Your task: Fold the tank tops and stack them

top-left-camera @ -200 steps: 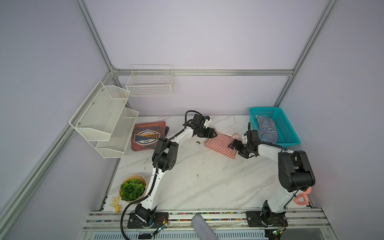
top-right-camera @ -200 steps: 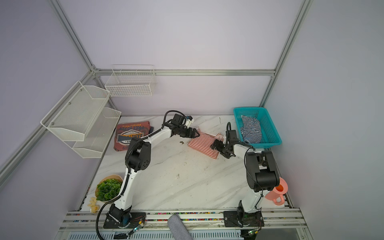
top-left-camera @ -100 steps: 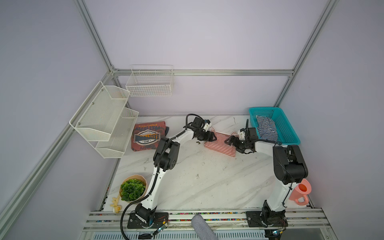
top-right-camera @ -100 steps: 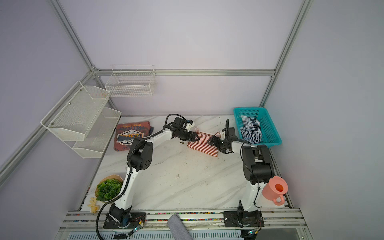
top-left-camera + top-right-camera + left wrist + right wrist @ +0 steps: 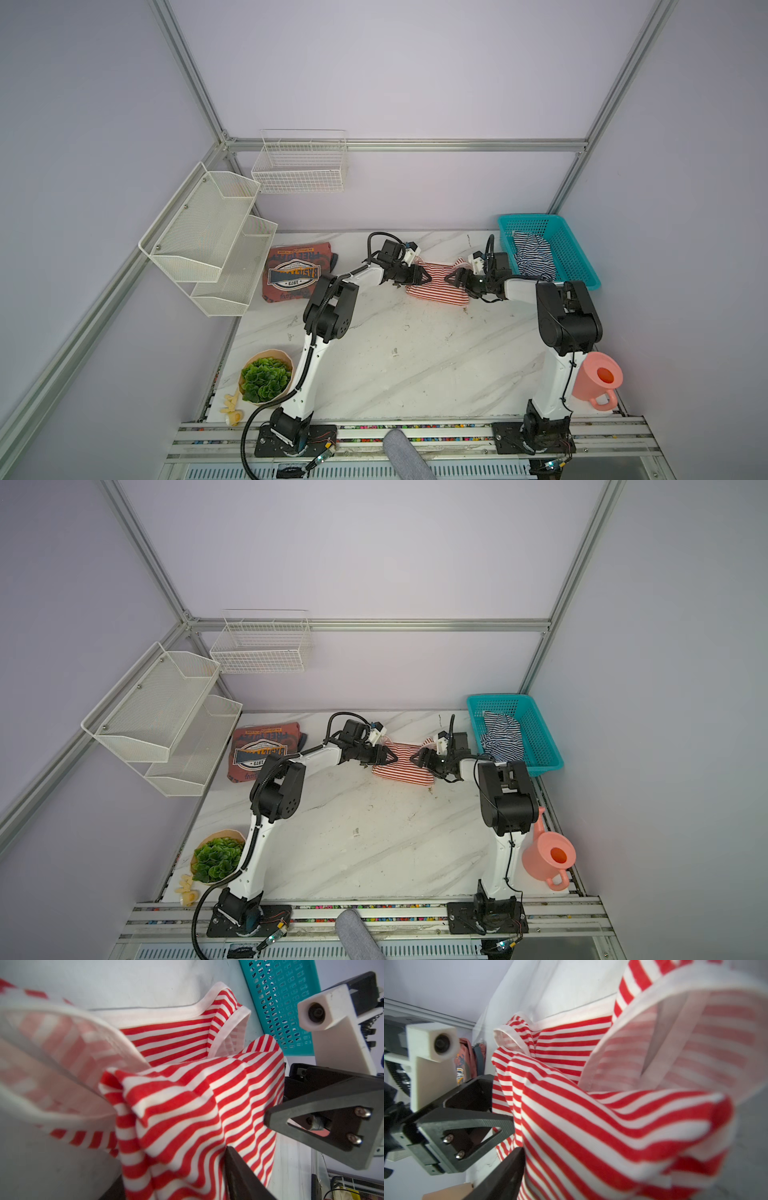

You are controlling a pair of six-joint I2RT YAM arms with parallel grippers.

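Note:
The red-and-white striped tank top lies at the back of the marble table, its pale-trimmed straps toward the wall. My left gripper is at its left shoulder and my right gripper at its right shoulder, tips facing each other. In the left wrist view the striped cloth bunches up between my dark fingers, which stand apart. The right wrist view shows the same cloth against one finger; the other finger is hidden. The navy-and-white striped tank top lies crumpled in the teal basket.
A rust-red printed garment lies at the back left. White mesh shelves and a wire basket hang on the walls. A bowl of greens sits front left, a pink jug front right.
My right gripper has moved to the far edge of the red-striped top and closer to the left one, which has lowered. Their jaws have narrowed around the cloth. The top now lies squarer to the table.

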